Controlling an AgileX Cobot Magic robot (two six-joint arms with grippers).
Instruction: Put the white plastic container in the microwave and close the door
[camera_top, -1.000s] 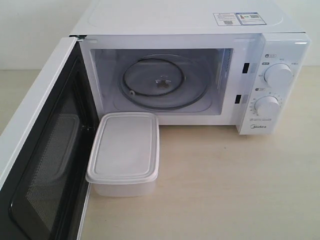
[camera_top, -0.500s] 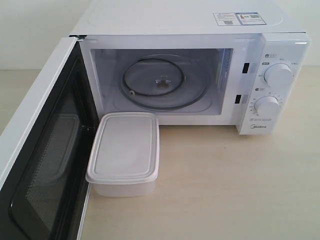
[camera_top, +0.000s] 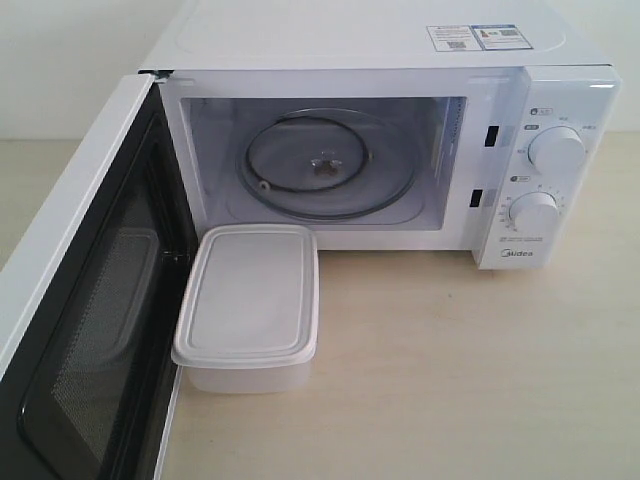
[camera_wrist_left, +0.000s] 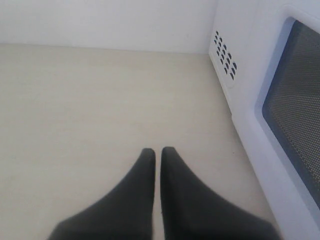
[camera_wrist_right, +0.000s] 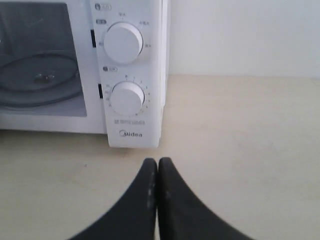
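Observation:
The white plastic container (camera_top: 250, 305) stands lidded on the table, just in front of the microwave (camera_top: 400, 60) and beside its door (camera_top: 85, 320), which hangs wide open to the left. The glass turntable (camera_top: 325, 165) inside is bare. Neither gripper shows in the exterior view. My left gripper (camera_wrist_left: 158, 153) is shut and empty over bare table, with the door's outer face and mesh window (camera_wrist_left: 297, 105) beside it. My right gripper (camera_wrist_right: 158, 163) is shut and empty, a short way in front of the microwave's dial panel (camera_wrist_right: 127, 75).
The pale wooden table (camera_top: 470, 370) runs to the right of the container and in front of the dials (camera_top: 555, 150). A white wall (camera_wrist_left: 110, 20) stands behind the table. Vent holes (camera_wrist_left: 225, 52) mark the microwave's side.

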